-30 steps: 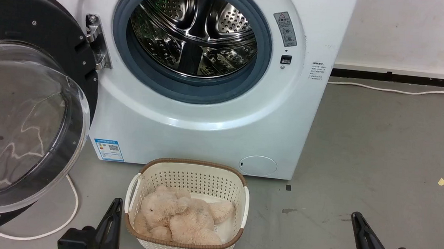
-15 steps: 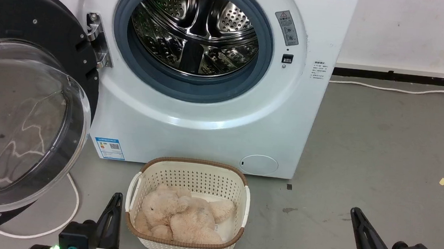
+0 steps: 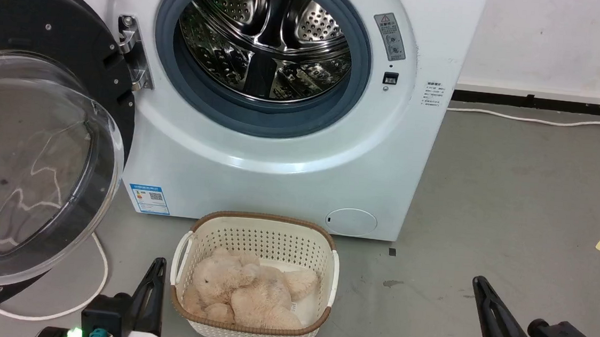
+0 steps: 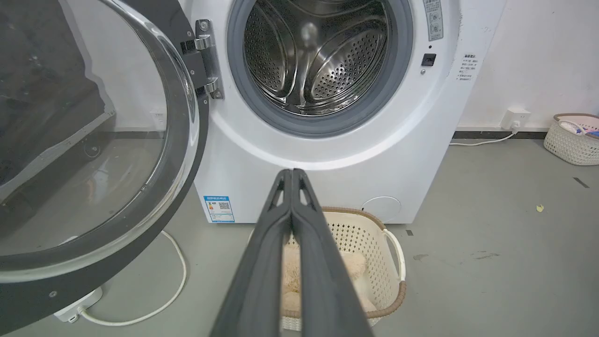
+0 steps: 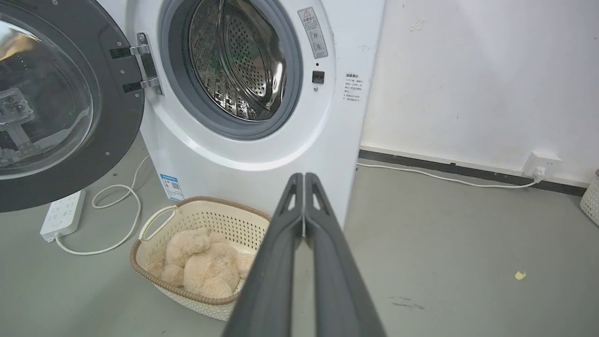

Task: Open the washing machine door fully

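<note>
Slightly more of both grippers is seen in the head view than a second ago, and the whole scene is shifted a touch by the camera. The washing machine door is swung wide open to the left of the steel drum, carried on its metal hinge. The left gripper and right gripper are closed tight with nothing held, either side of the wicker basket in which a plush toy is laid.

Left gripper low at the left, fingers pressed together, pointing up; right gripper low at the right, likewise closed, holding nothing
</note>
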Tool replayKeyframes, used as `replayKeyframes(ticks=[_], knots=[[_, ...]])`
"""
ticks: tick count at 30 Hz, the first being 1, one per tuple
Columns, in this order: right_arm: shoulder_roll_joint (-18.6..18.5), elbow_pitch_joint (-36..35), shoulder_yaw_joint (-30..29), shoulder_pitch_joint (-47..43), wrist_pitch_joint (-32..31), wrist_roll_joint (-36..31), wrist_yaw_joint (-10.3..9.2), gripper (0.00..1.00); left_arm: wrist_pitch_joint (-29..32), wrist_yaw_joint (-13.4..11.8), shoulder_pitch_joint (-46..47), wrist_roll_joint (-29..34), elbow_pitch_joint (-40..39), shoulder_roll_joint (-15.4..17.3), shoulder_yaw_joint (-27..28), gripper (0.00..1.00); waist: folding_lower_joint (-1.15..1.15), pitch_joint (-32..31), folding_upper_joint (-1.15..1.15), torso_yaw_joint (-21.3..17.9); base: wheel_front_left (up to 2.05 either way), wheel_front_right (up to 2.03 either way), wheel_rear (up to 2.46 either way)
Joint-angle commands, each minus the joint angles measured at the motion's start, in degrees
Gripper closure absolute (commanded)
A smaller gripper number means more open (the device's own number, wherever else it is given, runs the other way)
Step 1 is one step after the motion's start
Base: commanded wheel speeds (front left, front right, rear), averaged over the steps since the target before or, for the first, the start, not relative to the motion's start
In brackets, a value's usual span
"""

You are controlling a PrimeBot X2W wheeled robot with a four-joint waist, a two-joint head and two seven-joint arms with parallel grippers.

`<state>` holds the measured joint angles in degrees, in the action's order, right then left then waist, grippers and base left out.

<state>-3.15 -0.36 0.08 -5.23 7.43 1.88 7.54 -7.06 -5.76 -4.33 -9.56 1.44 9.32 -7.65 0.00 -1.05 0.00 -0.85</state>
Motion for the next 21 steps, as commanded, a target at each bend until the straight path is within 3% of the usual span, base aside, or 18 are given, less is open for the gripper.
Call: replayKeyframes(ticks=[1, 21], knots=[[0.14, 0.16, -0.04, 0.97, -0.38, -0.48, -0.03, 1.0, 0.31, 0.5, 1.24, 0.74, -0.23, -0.5, 0.6, 1.0, 0.0, 0.03, 0.0, 0.02, 0.0, 0.0, 0.0], [0.18, 0.23, -0.06, 2.39, -2.73, -0.95, -0.04, 1.0, 2.56, 2.25, 2.27, 3.68, -0.63, -2.48, 2.95, 1.0, 0.0, 0.37, 0.0, 0.3, 0.0, 0.0, 0.0]])
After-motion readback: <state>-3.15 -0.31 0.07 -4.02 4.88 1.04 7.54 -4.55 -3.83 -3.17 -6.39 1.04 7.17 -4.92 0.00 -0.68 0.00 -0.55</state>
